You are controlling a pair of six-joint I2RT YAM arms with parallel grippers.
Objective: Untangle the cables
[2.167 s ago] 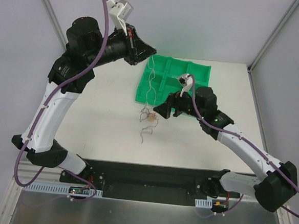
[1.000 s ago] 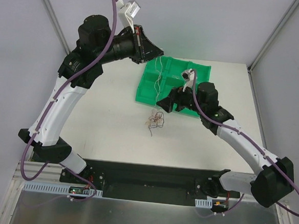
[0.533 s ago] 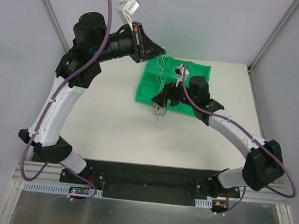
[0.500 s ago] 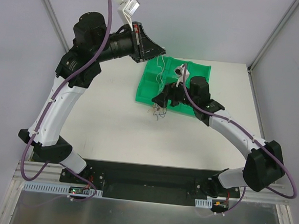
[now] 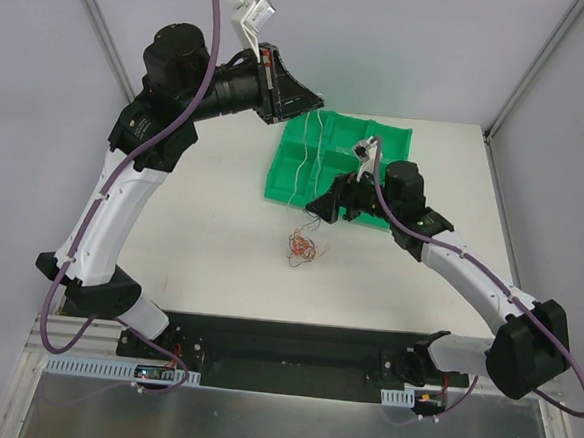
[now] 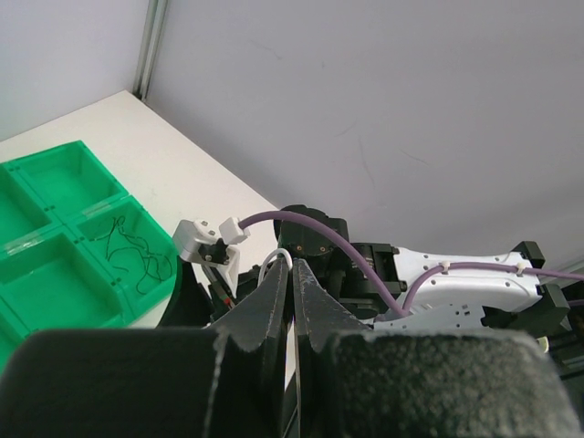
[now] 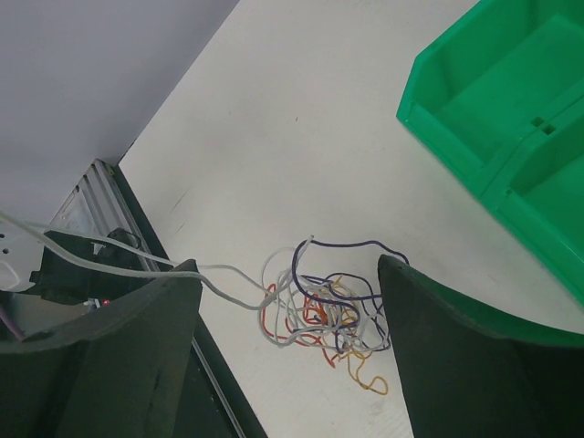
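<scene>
The cables form a small tangle (image 5: 303, 248) of red, orange, white and dark strands hanging above the white table, just in front of the green tray (image 5: 393, 138). My left gripper (image 5: 315, 102) is raised high over the tray's left end, shut on a white cable (image 5: 297, 179) that hangs down toward the tangle. In the left wrist view the fingers (image 6: 274, 292) pinch a white loop (image 6: 276, 259). My right gripper (image 5: 323, 209) hovers open just above the tangle (image 7: 333, 315). The bundle lies between its spread fingers (image 7: 146, 338) without touching them, and a white strand (image 7: 219, 274) runs off to the left.
One tray (image 6: 64, 292) compartment holds a thin black wire (image 6: 135, 251). The tray's corner (image 7: 511, 109) sits close to the right gripper. The black base rail (image 5: 293, 344) runs along the near table edge. Grey walls stand behind and to the sides.
The right gripper has drawn back from the tray's front edge, to the right. The tangle now hangs lower above the table. The left arm has barely moved.
</scene>
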